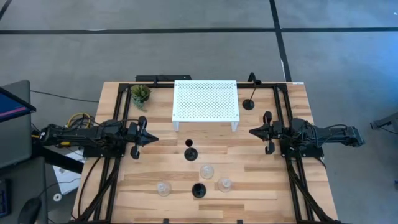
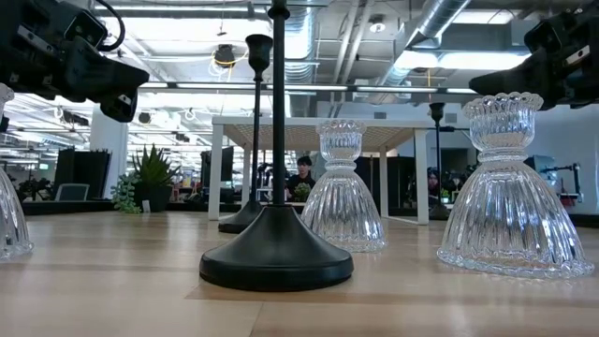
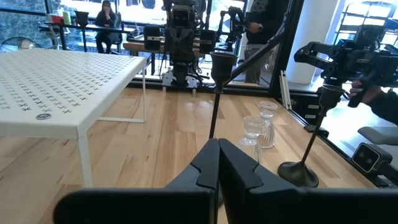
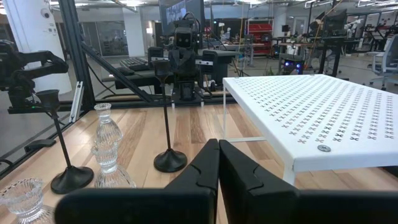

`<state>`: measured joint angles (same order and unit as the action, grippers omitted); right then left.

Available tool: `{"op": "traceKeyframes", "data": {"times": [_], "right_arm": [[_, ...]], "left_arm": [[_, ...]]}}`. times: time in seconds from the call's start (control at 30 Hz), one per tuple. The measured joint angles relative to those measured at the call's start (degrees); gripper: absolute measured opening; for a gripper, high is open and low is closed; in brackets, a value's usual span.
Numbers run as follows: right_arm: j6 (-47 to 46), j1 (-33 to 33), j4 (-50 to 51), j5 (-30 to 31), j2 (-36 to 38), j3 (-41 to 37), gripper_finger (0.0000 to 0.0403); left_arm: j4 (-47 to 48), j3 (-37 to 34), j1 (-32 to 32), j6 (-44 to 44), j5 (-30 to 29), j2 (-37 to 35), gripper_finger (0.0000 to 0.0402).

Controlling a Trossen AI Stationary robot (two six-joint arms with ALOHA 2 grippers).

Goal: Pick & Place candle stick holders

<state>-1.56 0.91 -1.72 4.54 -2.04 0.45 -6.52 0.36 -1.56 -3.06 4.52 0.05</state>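
Your left gripper (image 1: 153,139) at nine o'clock and right gripper (image 1: 252,131) at three o'clock are both closed and empty; candle stick holders (image 1: 199,190) stand around six o'clock

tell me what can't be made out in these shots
- Low view: the near black holder has its cup cut off by the top edge.
- Low view: a glass holder is cut by the left edge.
- Left wrist view: a black holder's base is hidden behind the left tool.
- High view: the glass holders are too small for detail.
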Motion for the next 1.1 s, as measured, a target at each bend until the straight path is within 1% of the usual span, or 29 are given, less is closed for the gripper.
{"op": "traceKeyframes", "data": {"times": [0.97,1.03,1.1], "right_arm": [[0.0,-0.3,-0.5,0.0,0.0,0.0,0.0000],[0.0,-0.3,-0.6,0.9,0.0,0.0,0.0000],[0.0,-0.3,-0.9,4.0,0.0,0.0,0.0000]], "left_arm": [[-0.7,0.0,0.0,-0.3,0.0,0.0,0.0004],[-0.9,0.0,0.0,-0.3,0.0,0.0,0.0004],[-1.2,0.0,0.0,-0.3,0.0,0.0,0.0004]]}}
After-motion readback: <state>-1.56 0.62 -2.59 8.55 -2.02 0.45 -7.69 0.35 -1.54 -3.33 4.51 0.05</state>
